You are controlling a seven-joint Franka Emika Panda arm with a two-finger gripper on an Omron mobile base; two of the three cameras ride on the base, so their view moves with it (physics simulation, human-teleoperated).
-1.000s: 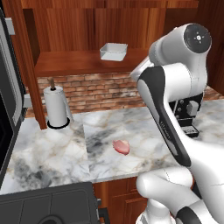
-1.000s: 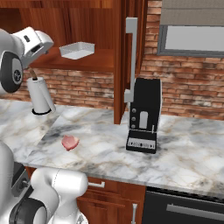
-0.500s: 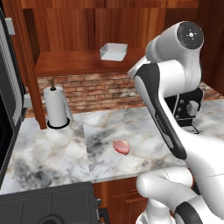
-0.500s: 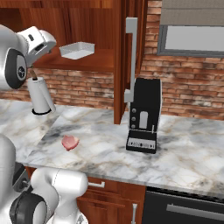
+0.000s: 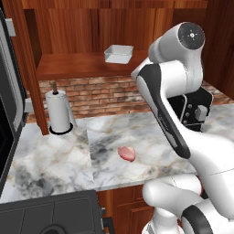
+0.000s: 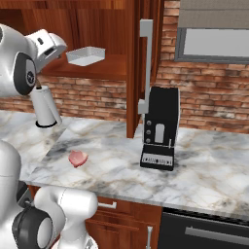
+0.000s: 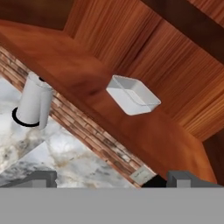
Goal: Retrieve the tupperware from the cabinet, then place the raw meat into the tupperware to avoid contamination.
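The tupperware (image 5: 119, 53) (image 6: 86, 55) (image 7: 132, 95) is a whitish translucent box with nothing in it, resting on the open shelf of the reddish-brown cabinet (image 5: 82, 68). The cabinet door (image 6: 138, 58) stands swung open with its silver bar handle (image 6: 145, 68) facing out. On the marble counter (image 5: 59, 155) below the shelf lies the raw meat (image 5: 126, 153) (image 6: 77, 158), a pink oval slab. My gripper (image 7: 111, 181) is open, its dark fingertips (image 7: 39, 178) wide apart, at shelf height and short of the tupperware. My hand (image 6: 48, 44) sits left of the box, apart from it.
A white paper-towel roll (image 5: 59, 112) (image 6: 45, 106) (image 7: 34, 101) stands on the counter by the brick wall. The black coffee machine (image 6: 159, 127) is to the right of the open door. A dark appliance (image 5: 9, 100) borders the counter's left side.
My arm has shifted slightly, bringing the hand a little closer to the shelf and the tupperware. The tupperware and the meat have not moved.
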